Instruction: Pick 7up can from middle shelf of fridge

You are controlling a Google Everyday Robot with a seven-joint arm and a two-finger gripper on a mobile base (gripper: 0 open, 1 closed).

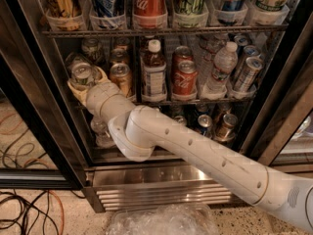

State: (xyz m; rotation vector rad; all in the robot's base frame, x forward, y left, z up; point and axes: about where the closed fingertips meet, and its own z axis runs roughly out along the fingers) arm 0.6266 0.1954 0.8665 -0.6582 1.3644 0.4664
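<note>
The 7up can [81,74], pale silver with a shiny pull-tab top, is at the left end of the middle shelf [195,101] of the fridge [161,190]. My gripper [86,85] reaches into the fridge from the lower right. Its cream fingers [100,76] hug the can on both sides and are shut on it. The white arm crosses in front of the lower shelf and hides the can's lower body.
Right of the can stand a gold-bronze can [120,77], a brown bottle [154,72], red Coca-Cola cans [184,77] and a water bottle [220,66]. Tall cans in white cups [149,6] sit on the rack above. Black door frame [29,111] at left; cables [27,212] on the floor.
</note>
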